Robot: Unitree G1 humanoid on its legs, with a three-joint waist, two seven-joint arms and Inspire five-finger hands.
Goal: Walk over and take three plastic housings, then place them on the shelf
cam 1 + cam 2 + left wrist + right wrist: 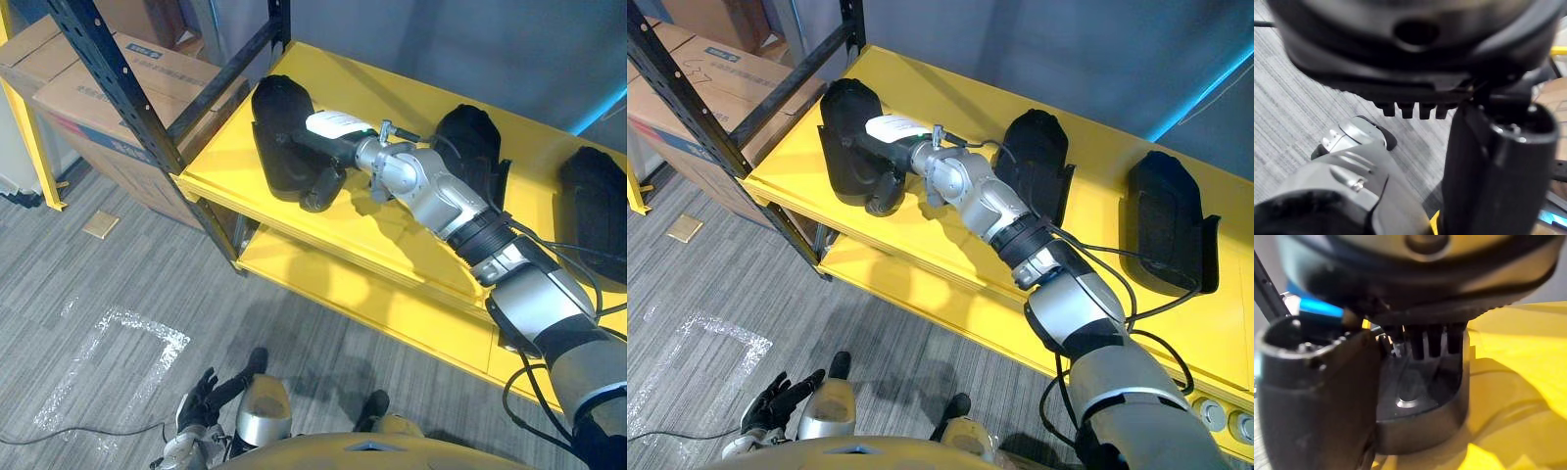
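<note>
Three black plastic housings lie on the yellow shelf (392, 230): a left one (277, 113), a middle one (472, 137) and a right one (593, 196). My right hand (328, 137) reaches across to the left housing (844, 117). Its fingers (1430, 340) dip inside the shell while the thumb (1312, 396) sits outside the near wall, starting to close on that wall. The housing (1415, 401) rests on the shelf. My left hand (201, 392) hangs low beside me over the floor, open with relaxed fingers and holding nothing.
A black steel upright (147, 122) and a diagonal brace frame the shelf's left end. Cardboard boxes (108, 73) stand behind it on the left. A lower yellow shelf (392, 308) juts out below. A small tan tile (100, 225) lies on the grey carpet.
</note>
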